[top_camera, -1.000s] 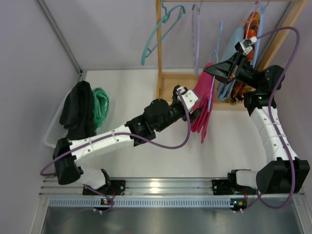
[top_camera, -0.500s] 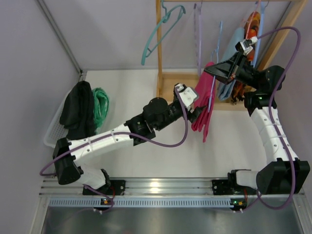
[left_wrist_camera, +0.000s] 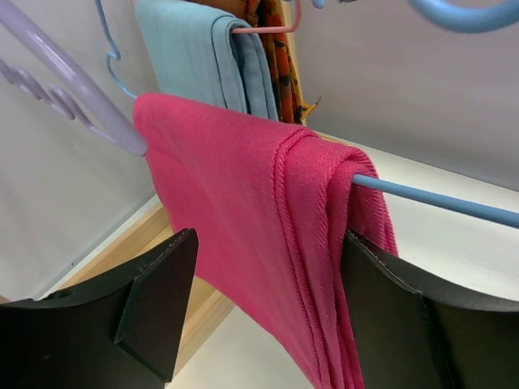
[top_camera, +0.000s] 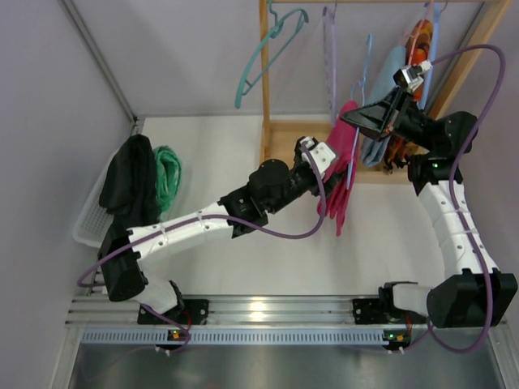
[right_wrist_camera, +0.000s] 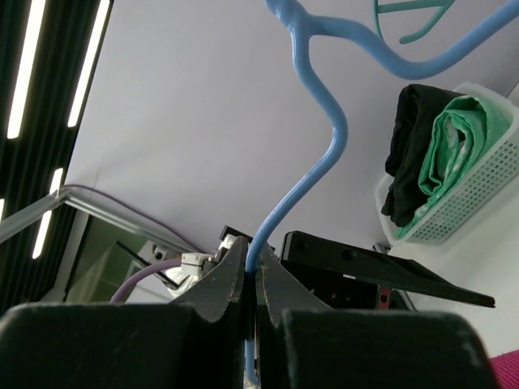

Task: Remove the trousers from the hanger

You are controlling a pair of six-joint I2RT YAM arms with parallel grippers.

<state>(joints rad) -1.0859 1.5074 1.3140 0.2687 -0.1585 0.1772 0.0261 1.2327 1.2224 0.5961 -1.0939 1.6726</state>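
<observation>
Reaching further toward the rack than a second ago, the left gripper (left_wrist_camera: pixel 270 243) is standing open, its two black fingers (left_wrist_camera: pixel 158 304) flanking the magenta trousers (left_wrist_camera: pixel 243 186) without pinching them. The right gripper (right_wrist_camera: pixel 251 271) is clamping its narrow jaws shut on the thin wire of the blue hanger (right_wrist_camera: pixel 324 154), close to the bar.

The magenta pair is hanging folded over that hanger's straight bar, its long axis running downward and the leg ends pointing at the table. Its cloth is looking soft and finely ribbed, with a stitched seam running down the fold.

Behind it, the light blue trousers (left_wrist_camera: pixel 195 57) are draping from a pink hanger (left_wrist_camera: pixel 268 29) and the orange patterned trousers from another. A curved lilac hanger (left_wrist_camera: pixel 65 89) is hanging to the left.

Far left, a white mesh basket (top_camera: pixel 85 223) is holding the crumpled black trousers (top_camera: pixel 130 182) and mint-green trousers (top_camera: pixel 168 174).
</observation>
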